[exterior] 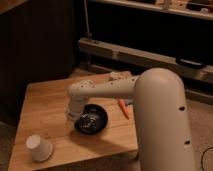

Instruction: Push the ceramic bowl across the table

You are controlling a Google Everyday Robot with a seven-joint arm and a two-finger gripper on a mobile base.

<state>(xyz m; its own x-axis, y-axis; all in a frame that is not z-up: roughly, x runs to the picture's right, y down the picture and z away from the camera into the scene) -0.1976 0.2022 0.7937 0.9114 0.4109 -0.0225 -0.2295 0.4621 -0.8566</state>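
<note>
Bowl (91,120) is sitting mid-tabletop (45,107), bare wood lying leftward; end effector (75,114) is touching its left rim, finger state unclear.

On my feed, the cream-white arm's end effector (75,114) sits just left of the glossy black ceramic bowl (91,120), whose inside catches pale glints. The worktop (45,107) is light-brown wood with visible plank grain. A white paper cup (39,148) lies near its front left corner. A small orange object (123,108) shows beside the arm. The backdrop is dark brown and black.
</note>
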